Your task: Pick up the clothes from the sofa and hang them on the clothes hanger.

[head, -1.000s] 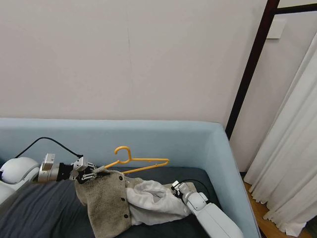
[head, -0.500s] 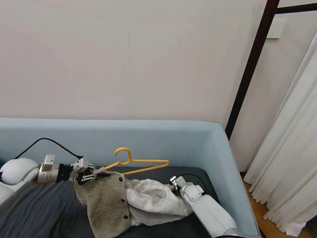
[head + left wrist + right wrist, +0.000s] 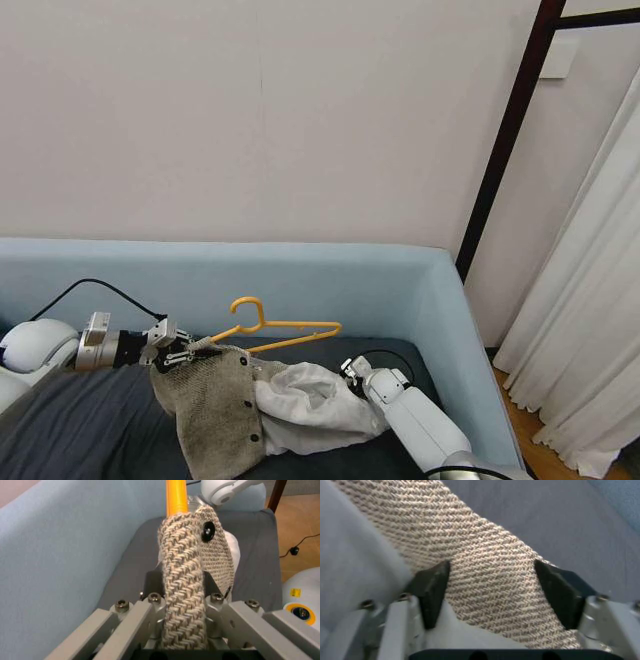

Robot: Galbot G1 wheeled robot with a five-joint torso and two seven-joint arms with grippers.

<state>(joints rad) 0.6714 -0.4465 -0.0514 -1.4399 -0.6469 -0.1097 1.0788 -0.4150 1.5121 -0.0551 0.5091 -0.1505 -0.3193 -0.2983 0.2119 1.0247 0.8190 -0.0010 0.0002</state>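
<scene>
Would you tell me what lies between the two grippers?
Head view: beige knit cardigan and white garment, from left gripper to right gripper.

I can read no word, number or brand mark anywhere here. From my left wrist I see a small yellow sticker (image 3: 295,592) on my white base (image 3: 306,580), but whatever is printed on it is too small to make out.

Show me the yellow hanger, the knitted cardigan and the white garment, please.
yellow hanger (image 3: 300,322): head view, on its upper bar.
knitted cardigan (image 3: 212,405): head view, middle of the knit panel.
white garment (image 3: 312,398): head view, centre of the bunched cloth.
</scene>
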